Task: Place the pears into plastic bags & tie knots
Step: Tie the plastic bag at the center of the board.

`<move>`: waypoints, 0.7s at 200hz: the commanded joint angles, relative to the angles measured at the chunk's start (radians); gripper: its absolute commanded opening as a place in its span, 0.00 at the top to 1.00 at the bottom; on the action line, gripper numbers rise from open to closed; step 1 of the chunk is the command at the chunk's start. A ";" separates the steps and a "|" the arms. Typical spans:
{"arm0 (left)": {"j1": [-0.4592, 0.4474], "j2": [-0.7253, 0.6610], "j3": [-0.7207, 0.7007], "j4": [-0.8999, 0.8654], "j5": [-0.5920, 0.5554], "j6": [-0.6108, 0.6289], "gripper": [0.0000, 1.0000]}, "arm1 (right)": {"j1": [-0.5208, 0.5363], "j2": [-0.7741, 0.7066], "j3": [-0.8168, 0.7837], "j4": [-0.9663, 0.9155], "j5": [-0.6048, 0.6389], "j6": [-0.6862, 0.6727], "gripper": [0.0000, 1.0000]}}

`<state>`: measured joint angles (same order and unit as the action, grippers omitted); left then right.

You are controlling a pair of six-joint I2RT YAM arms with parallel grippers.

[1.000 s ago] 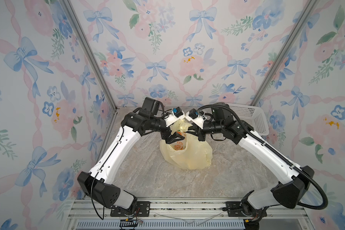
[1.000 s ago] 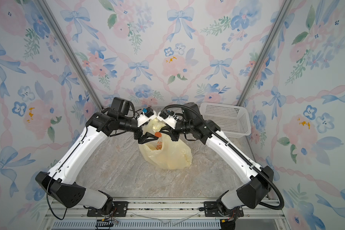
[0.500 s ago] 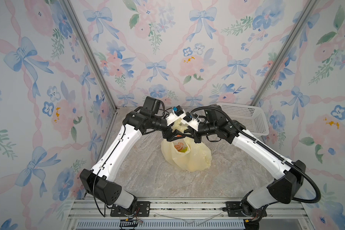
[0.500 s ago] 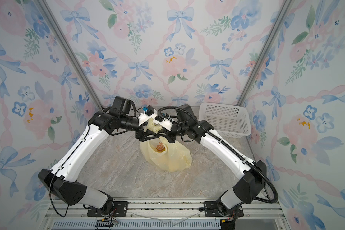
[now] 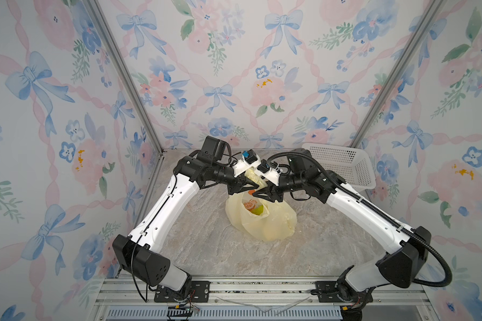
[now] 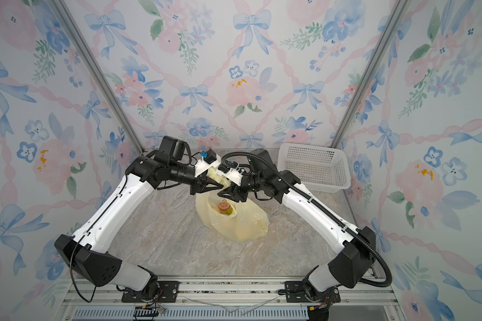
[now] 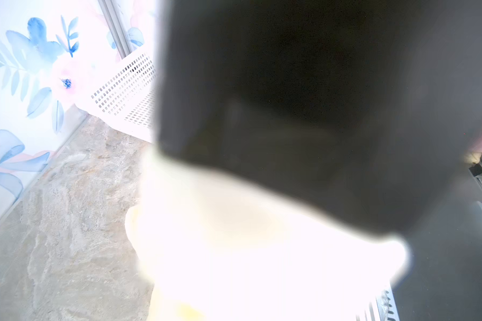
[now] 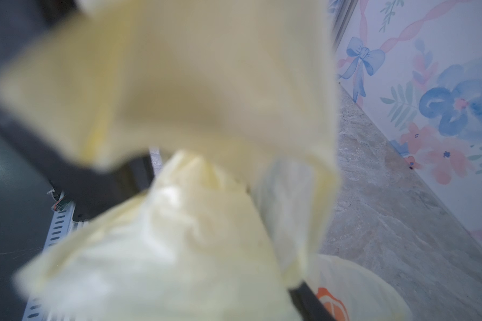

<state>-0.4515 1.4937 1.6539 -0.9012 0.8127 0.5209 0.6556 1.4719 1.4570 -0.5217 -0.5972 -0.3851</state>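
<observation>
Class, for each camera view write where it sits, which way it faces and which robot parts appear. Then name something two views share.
Both top views: high at the front above the arm bases, looking down toward the back wall; the whole left arm and right arm, the bag and the basket show.
Left wrist: on the left arm, facing the basket and table; a dark blur, probably robot body, fills most.
Right wrist: on the right arm, facing blurred bag handles close up; one dark finger shows.
Shared: the basket shows in the top and left wrist views.
</observation>
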 commanded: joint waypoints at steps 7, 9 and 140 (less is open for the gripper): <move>-0.003 0.015 -0.010 -0.024 0.026 0.026 0.69 | -0.050 -0.119 -0.044 0.031 -0.058 0.057 0.34; -0.003 0.016 -0.009 -0.023 0.025 0.027 0.69 | -0.053 -0.125 -0.048 0.035 -0.059 0.061 0.33; -0.003 0.033 0.009 -0.024 0.010 0.014 0.66 | -0.013 -0.140 -0.150 0.020 -0.012 0.091 0.24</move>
<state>-0.4515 1.5288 1.6527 -0.9077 0.8188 0.5209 0.6186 1.3518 1.3552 -0.4801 -0.6388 -0.2779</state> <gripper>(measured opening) 0.332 0.766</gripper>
